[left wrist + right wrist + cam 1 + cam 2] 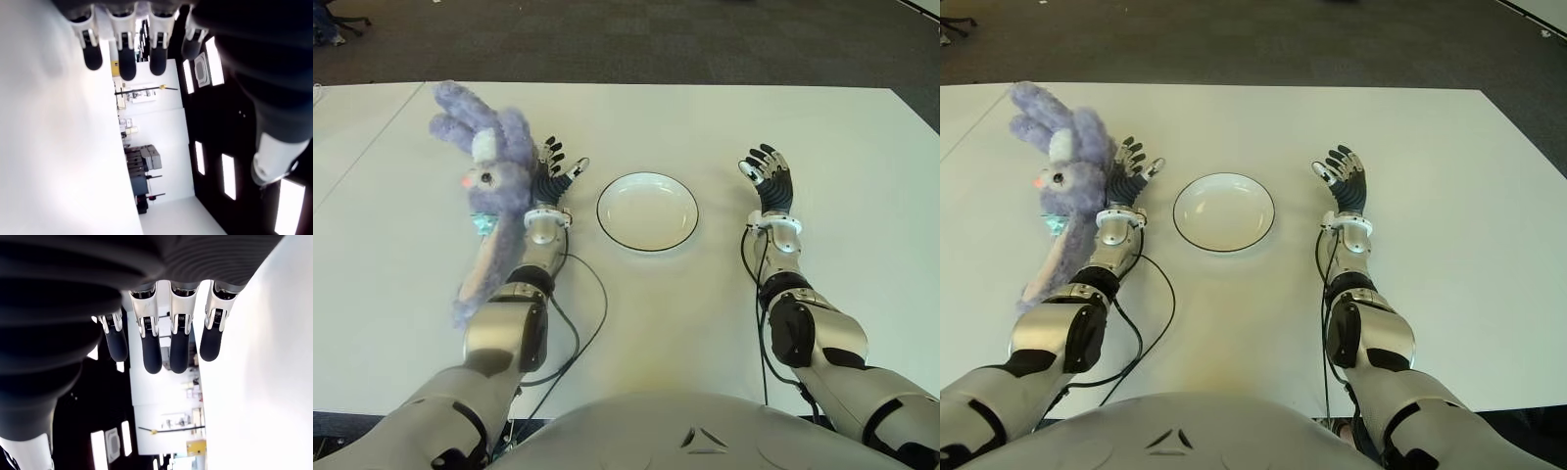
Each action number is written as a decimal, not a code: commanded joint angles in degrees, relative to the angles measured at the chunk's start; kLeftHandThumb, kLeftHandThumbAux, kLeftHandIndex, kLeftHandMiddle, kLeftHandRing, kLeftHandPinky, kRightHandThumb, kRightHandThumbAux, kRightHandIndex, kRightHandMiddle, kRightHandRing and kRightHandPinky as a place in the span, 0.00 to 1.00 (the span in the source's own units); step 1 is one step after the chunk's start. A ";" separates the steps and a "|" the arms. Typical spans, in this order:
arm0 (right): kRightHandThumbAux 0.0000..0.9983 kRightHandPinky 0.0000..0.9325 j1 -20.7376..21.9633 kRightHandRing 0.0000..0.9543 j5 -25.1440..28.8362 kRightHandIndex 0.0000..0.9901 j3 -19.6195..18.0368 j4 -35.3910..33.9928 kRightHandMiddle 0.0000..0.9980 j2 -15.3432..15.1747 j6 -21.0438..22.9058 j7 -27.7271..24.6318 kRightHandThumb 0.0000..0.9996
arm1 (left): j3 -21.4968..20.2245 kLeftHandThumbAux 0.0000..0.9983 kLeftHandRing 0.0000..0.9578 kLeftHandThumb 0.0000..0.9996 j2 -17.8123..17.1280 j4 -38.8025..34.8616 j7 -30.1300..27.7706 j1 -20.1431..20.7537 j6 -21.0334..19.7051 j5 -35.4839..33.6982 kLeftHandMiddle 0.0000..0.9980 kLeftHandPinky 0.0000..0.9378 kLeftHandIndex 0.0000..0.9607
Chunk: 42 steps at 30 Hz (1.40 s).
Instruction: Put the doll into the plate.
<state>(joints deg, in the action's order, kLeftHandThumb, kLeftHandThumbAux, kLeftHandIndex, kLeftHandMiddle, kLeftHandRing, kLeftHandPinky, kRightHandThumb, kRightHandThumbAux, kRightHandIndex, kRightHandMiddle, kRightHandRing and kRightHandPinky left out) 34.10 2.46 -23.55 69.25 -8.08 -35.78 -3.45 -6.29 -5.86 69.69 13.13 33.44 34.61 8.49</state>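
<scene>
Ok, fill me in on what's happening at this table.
A humanoid robot has both arms stretched out over a white table. A purple plush bunny doll lies along the outer side of its left forearm, beside the left hand, which is open and holds nothing. An empty white plate sits between the two hands. The right hand shows to the right of the plate, open too. The doll is not yet in the plate.

Doll (489,186) left of plate (647,211)
</scene>
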 commanded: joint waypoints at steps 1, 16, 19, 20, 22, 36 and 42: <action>0.74 0.21 -12.79 0.22 1.01 0.17 -0.11 7.72 0.22 5.71 5.79 0.54 0.00 | 6.37 0.62 0.13 0.00 0.31 3.76 3.05 -6.55 -1.05 6.57 0.11 0.11 0.04; 0.73 0.22 -12.70 0.23 0.50 0.18 0.49 7.77 0.23 6.01 5.80 1.70 0.00 | 14.28 0.62 0.10 0.04 -5.54 -3.07 10.99 -3.61 3.88 15.45 0.10 0.10 0.05; 0.74 0.22 -12.64 0.23 0.52 0.17 0.56 7.79 0.23 6.01 5.79 1.68 0.00 | 16.35 0.59 0.11 0.03 -6.70 -3.83 14.35 -3.33 3.68 18.38 0.11 0.13 0.06; 0.74 0.22 -12.62 0.23 0.49 0.17 0.60 7.80 0.23 6.01 5.79 1.69 0.00 | 17.15 0.59 0.12 0.03 -7.07 -4.13 15.81 -3.21 3.44 19.61 0.11 0.13 0.06; 0.75 0.22 -12.58 0.23 0.46 0.17 0.66 7.81 0.23 5.99 5.81 1.67 0.00 | 18.64 0.58 0.12 0.03 -7.59 -4.56 18.31 -2.89 2.66 21.73 0.12 0.14 0.07; 0.76 0.23 -12.53 0.23 0.61 0.17 0.72 7.85 0.23 5.93 6.01 1.26 0.00 | 24.74 0.58 0.17 0.01 -9.50 -17.07 23.23 -4.37 -6.38 29.89 0.13 0.22 0.06; 0.75 0.21 -12.55 0.22 0.54 0.16 0.87 7.85 0.22 5.89 6.02 1.30 0.00 | 25.32 0.58 0.16 0.00 -9.85 -21.59 23.11 -5.38 -10.18 31.52 0.13 0.09 0.05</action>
<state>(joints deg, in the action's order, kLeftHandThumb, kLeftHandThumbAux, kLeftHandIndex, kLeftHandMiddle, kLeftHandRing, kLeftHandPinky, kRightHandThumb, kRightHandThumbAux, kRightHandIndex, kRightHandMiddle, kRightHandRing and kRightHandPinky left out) 34.30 2.43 -22.83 69.17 -8.02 -35.92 -2.51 17.22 -14.46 52.14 35.24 30.24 28.50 36.97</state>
